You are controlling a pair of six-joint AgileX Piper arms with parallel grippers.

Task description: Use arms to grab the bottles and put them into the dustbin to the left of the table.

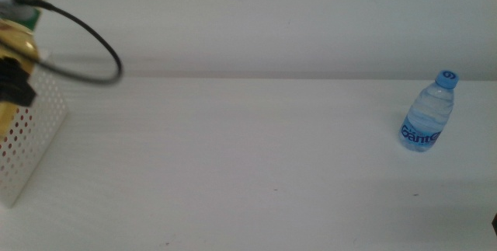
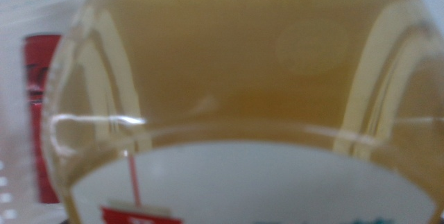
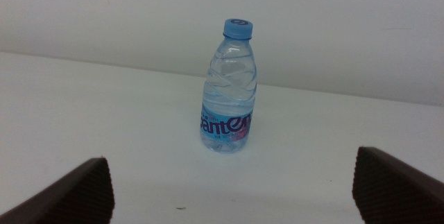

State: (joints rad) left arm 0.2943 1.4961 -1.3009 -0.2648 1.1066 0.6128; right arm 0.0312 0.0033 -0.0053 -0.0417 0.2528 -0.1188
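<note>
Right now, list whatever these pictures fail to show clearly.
- Left hand: cut off by the middle view's left edge; in its wrist view the tea bottle hides both jaws.
- Red can: only a blurred strip shows past the tea bottle.
- Basket: its inside is out of sight.
- Water bottle: label partly turned away.

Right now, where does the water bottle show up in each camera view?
Middle view: water bottle stands upright at the right, near the table's far edge.
Left wrist view: not in it; the tea bottle fills the picture.
Right wrist view: centre, upright, ahead of the open right gripper.
Shared landmark: its blue cap.
</note>
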